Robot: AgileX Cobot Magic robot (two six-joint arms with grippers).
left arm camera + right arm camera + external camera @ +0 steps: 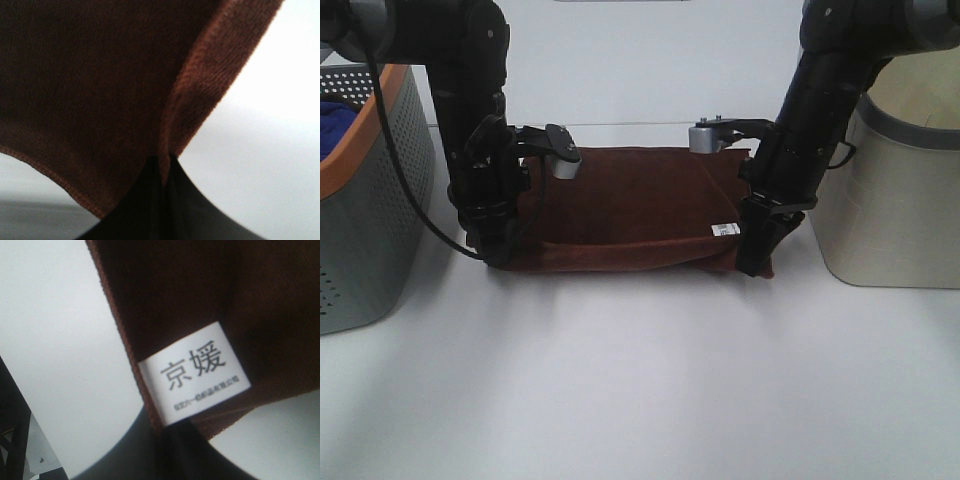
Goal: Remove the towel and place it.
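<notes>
The dark maroon towel (620,210) lies spread on the white table between my two arms, its white label (723,229) near the front right corner. My left gripper (492,250) points down at the front left corner, shut on the towel's hem. In the left wrist view the towel (100,90) runs into the closed left gripper (162,162). My right gripper (755,262) is shut on the front right corner. The right wrist view shows the label (195,375) on the towel (210,290) just beyond the right gripper (160,427).
A grey perforated basket with an orange rim (380,200) stands at the left and holds a blue cloth (340,120). A beige bin (890,200) stands at the right, close to the right arm. Bare white table (640,380) lies in front of the towel.
</notes>
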